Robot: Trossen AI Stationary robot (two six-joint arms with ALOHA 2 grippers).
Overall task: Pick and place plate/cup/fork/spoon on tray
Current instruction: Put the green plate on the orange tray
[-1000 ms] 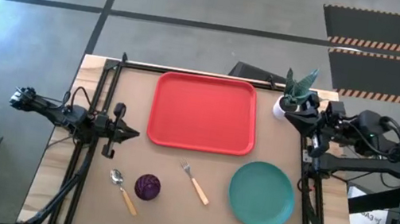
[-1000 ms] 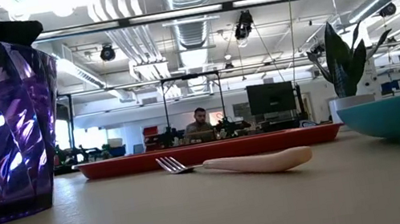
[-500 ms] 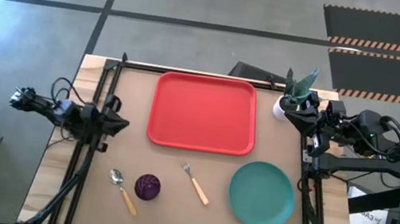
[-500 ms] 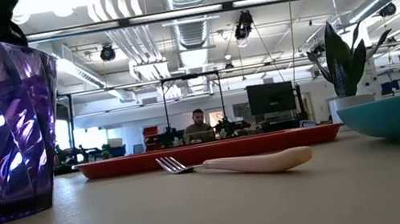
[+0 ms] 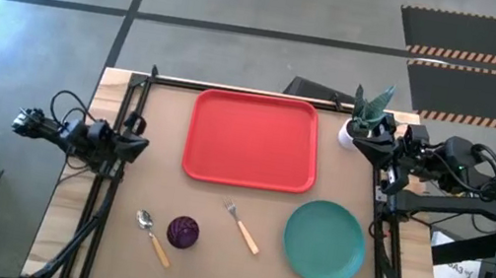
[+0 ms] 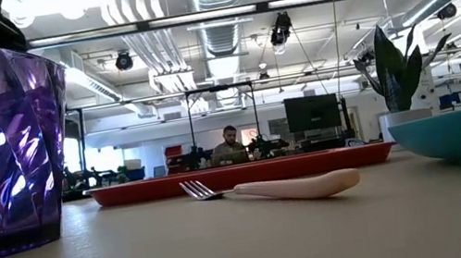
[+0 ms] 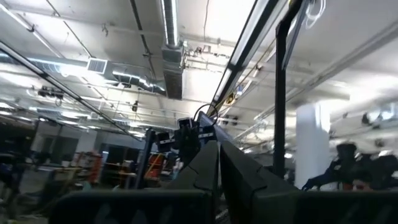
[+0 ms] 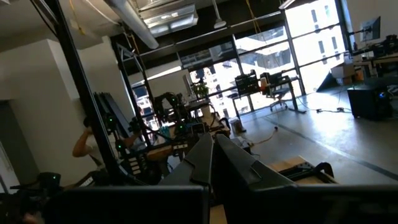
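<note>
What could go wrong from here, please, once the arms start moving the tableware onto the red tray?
1. The wooden-handled spoon lies right beside the faceted purple tumbler; a hand reaching for either may knock the other.
2. The flat wooden-handled fork gives fingers little to pinch and could slip.
3. The round teal plate is wide and sits near the table's right edge; a poor rim grip may push it outward, short of the red plastic tray.

Grey concrete floor [image 5: 250, 0], ceiling ducts [image 6: 214, 0], tall windows [image 8: 273, 56].
</note>
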